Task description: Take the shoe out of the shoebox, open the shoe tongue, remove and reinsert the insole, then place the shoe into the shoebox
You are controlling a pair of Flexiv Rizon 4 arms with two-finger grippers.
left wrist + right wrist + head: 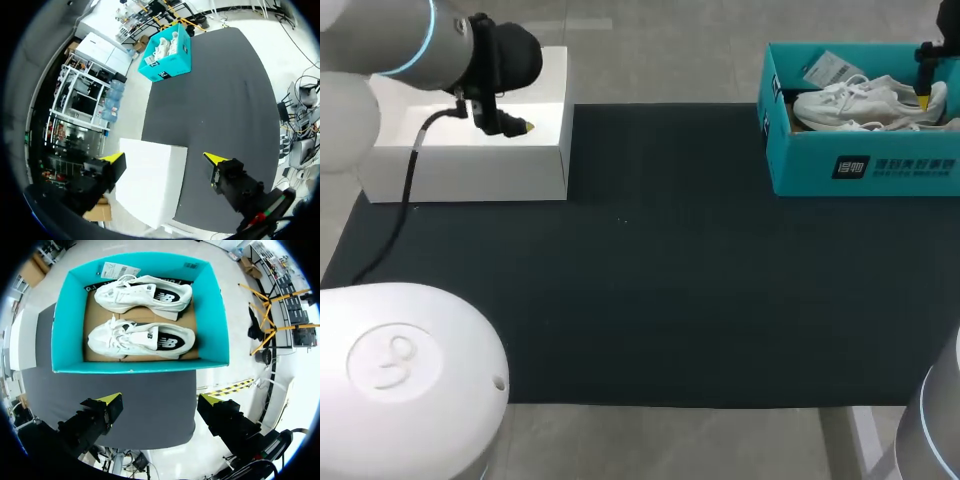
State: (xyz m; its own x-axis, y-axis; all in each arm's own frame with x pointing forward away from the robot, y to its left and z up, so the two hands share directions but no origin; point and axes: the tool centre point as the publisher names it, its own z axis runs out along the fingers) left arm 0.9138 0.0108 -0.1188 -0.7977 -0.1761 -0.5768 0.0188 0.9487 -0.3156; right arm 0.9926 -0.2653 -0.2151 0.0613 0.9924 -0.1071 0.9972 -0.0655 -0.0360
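Teal cardboard shoebox sits open at the far right of the desk, partly on the dark grey mat that covers most of the surface. Inside it, two white lace-up sneakers lie on their soles on a brown liner. Seen from the right wrist, the nearer sneaker and the farther sneaker are close side by side, toes pointing the same way. A white paper tag lies in the box's far corner. The right arm comes in from the far right and hangs above the shoebox, pointing straight down. The right jaws are spread wide with nothing between them, and the yellow fingertips are clear of the shoes and the box walls. Across the desk, the left arm is bent over a plain white rectangular box at the far left corner. The left jaws hover above it, also spread wide and holding nothing, with one yellow tip over each side of the white box.
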